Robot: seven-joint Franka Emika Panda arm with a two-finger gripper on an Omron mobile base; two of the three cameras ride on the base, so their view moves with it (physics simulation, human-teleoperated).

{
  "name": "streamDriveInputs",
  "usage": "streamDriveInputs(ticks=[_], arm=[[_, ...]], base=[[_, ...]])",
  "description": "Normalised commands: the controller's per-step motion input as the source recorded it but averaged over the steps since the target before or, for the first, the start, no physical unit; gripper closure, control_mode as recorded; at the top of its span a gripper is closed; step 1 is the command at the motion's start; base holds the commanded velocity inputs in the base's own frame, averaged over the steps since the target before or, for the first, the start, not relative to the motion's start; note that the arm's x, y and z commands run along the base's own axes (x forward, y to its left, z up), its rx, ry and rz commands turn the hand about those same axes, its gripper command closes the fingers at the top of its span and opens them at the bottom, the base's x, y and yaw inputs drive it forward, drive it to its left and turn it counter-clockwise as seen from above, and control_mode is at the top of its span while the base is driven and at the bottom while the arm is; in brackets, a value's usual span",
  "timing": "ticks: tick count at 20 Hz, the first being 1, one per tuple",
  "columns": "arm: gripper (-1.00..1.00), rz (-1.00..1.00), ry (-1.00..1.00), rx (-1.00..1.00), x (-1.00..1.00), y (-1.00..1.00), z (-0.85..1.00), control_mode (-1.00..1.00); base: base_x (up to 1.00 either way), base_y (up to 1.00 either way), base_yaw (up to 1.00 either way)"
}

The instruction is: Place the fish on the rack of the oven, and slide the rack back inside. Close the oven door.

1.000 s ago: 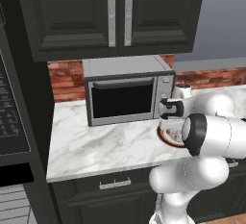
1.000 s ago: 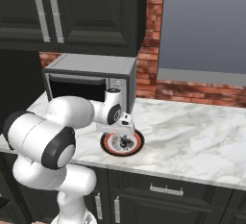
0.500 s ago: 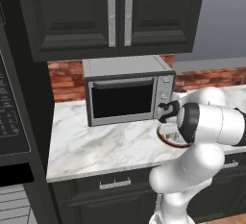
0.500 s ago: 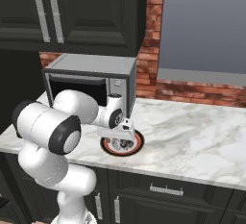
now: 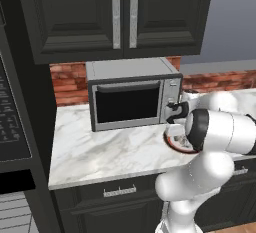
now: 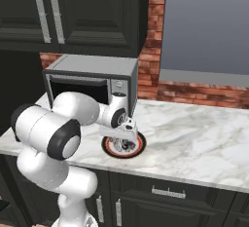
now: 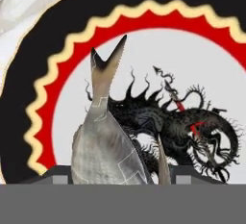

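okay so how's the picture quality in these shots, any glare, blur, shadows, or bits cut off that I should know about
Left base view: flat, even rendered light, no glare; the arm hides most of the plate. Right base view: sharp; the dark patch under the gripper is the plate's print, window plain grey. Hand view: very close, so the fish looks a bit soft and is cut off at the bottom; the gripper is plainly visible across the bottom.
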Motion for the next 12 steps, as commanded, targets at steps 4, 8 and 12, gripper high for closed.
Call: streamDriveInputs(ticks=[4,8,12], arm=[[1.00,0.00,-0.23,0.08,-0.47,0.00,0.89,-1.00],[1.00,0.00,-0.23,0.04,-0.48,0.06,1.00,-1.00],[1.00,0.00,-0.13,0.00,-0.25,0.19,1.00,-1.00]], base=[[0.00,0.00,0.00],[0.00,0.00,0.00],[0.00,0.00,0.00]])
